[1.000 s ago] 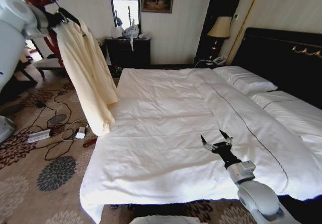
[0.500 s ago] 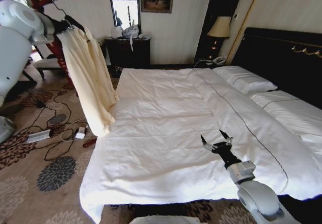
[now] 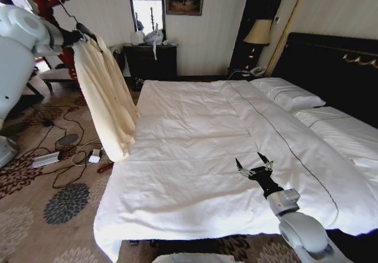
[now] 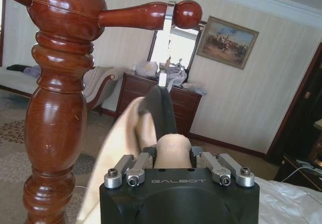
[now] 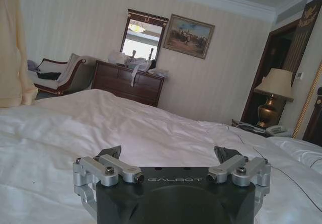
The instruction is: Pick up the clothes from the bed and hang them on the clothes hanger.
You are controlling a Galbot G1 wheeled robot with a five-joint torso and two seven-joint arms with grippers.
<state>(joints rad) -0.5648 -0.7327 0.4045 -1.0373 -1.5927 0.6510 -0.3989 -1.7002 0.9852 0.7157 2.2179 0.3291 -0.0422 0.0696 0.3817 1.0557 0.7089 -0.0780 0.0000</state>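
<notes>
Two arms are in the head view, one raised at the far left and one low at the near right. The left pincer [image 4: 172, 158] is easing open on the shoulder of the clothes hanger [image 4: 160, 110], which is draped with the clothes [image 3: 106, 94]; from the wrist the pale fabric bulges between the fingers [image 4: 126, 167] and the black hanger rises just beyond them. The hanger's silver hook [image 4: 168, 43] lies over a horizontal peg of the red-brown coat stand [image 4: 60, 98], close to the peg's knob. In the head view the clothes hang as one long cream piece from the hanger, off the left edge of the bed [image 3: 195, 156], the hem reaching down near the mattress corner above the patterned carpet [image 3: 53, 216], where cables and a small white box lie. The right pincer [image 3: 254, 167] hovers just above the white duvet on the near side of the bed, its fingers spread apart and grasping nothing; its wrist view looks across the flat bedding toward a dark dresser [image 5: 128, 85] and a lamp [image 5: 273, 95] at the far wall. Two white pillows [image 3: 286, 94] lie by the black headboard [image 3: 331, 68] at the far right.
</notes>
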